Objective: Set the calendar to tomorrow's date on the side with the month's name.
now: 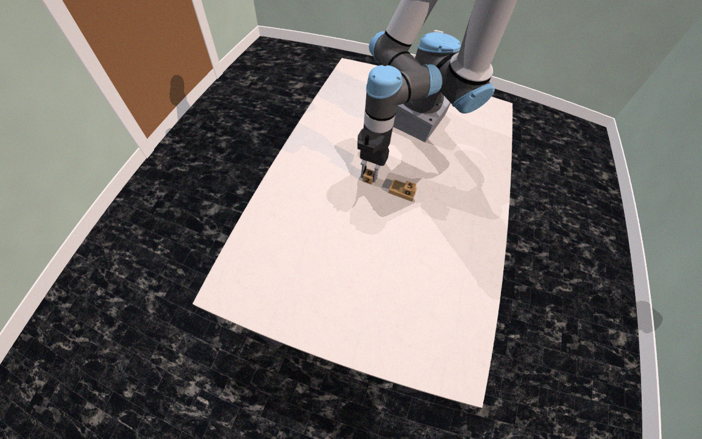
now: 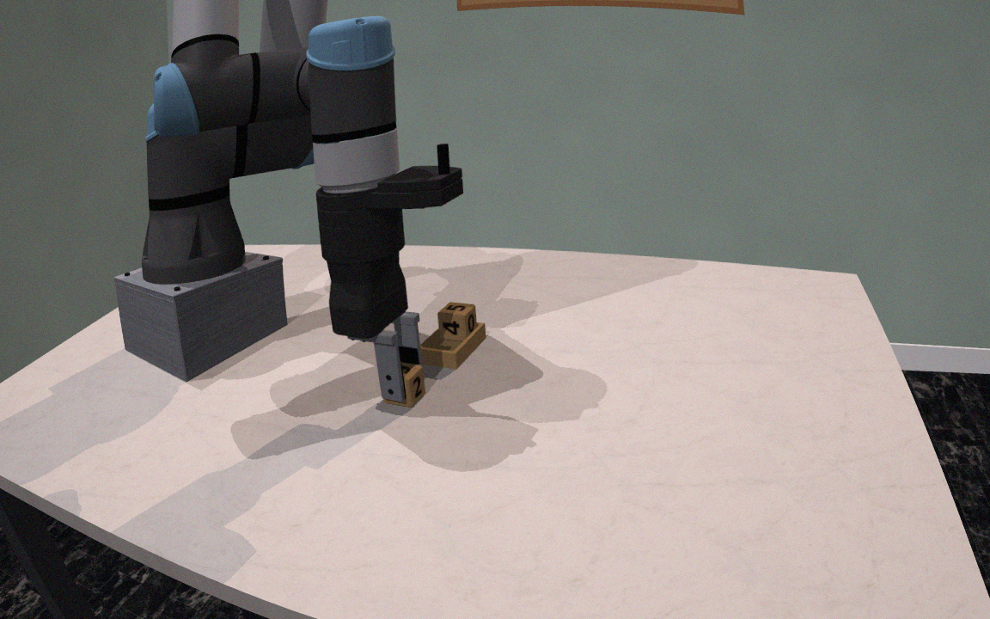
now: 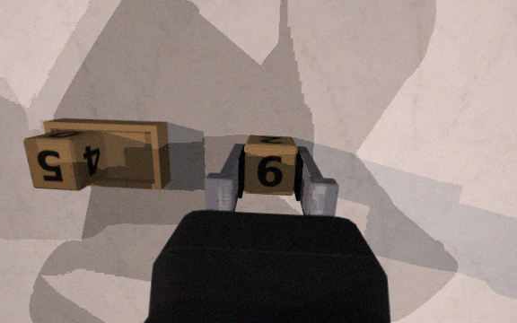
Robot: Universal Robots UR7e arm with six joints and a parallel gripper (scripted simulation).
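Observation:
A wooden tray (image 1: 401,189) lies flat on the table, to the right of my gripper (image 1: 368,175). One number cube (image 2: 456,316) stands in the tray's far end (image 2: 452,346), with 5 on top and 4 on a side. The tray's other half is empty (image 3: 128,157). My gripper (image 3: 269,161) points straight down beside the tray, with its finger pads against both sides of the second cube (image 3: 269,165). This cube shows 9 on top and a 2 on one side (image 2: 408,384). It sits at or just above the table top; I cannot tell which. The month's name is not visible.
The arm's grey base block (image 2: 202,311) stands at the back left of the table. A brown door (image 1: 135,54) is in the left wall, far from the table.

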